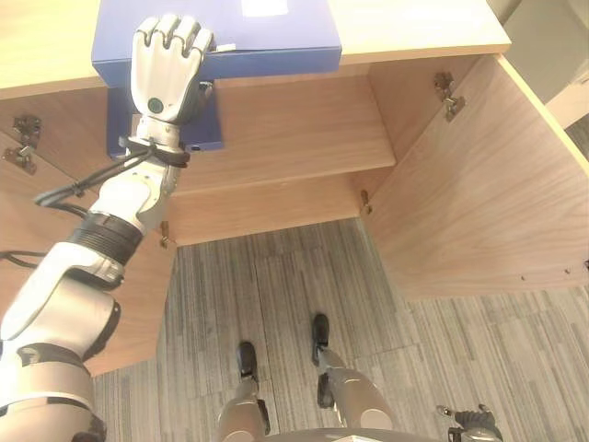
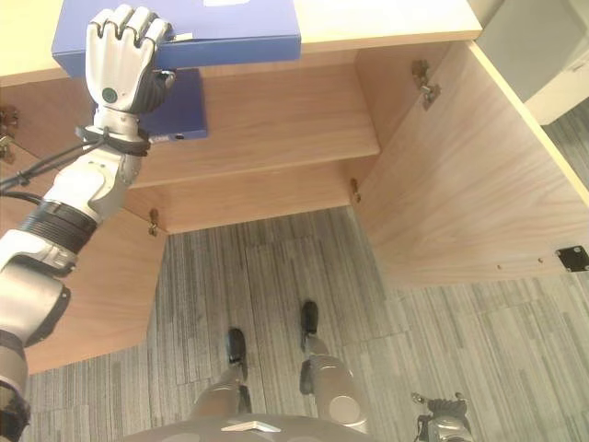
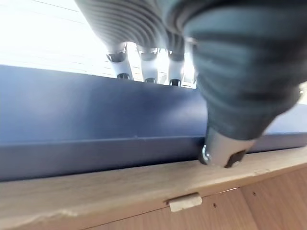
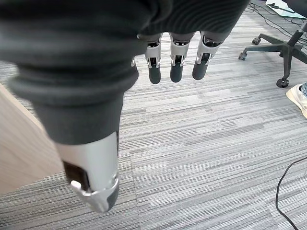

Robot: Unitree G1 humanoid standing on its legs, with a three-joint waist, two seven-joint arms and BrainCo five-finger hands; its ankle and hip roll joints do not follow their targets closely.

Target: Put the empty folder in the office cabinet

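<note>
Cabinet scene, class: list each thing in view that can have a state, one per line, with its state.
Blue folder: closed, lying flat on the cabinet top, not yet gripped, left hand closing on its near edge.
Second blue folder: lying on the shelf inside.
Left hand: fingers curled over the blue folder's edge.
Right hand: open, hanging above the carpet.
Cabinet door: swung wide open.

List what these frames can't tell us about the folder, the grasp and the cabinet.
- Whether the blue folder is empty: it lies closed on the cabinet top, far end cut by the eye views' top edge.
- Left hand thumb contact: hidden under the folder's edge; left wrist view shows fingers over it.
- Second blue folder on the shelf: mostly behind the left hand.
- Right hand: fingers hang over carpet.
</note>
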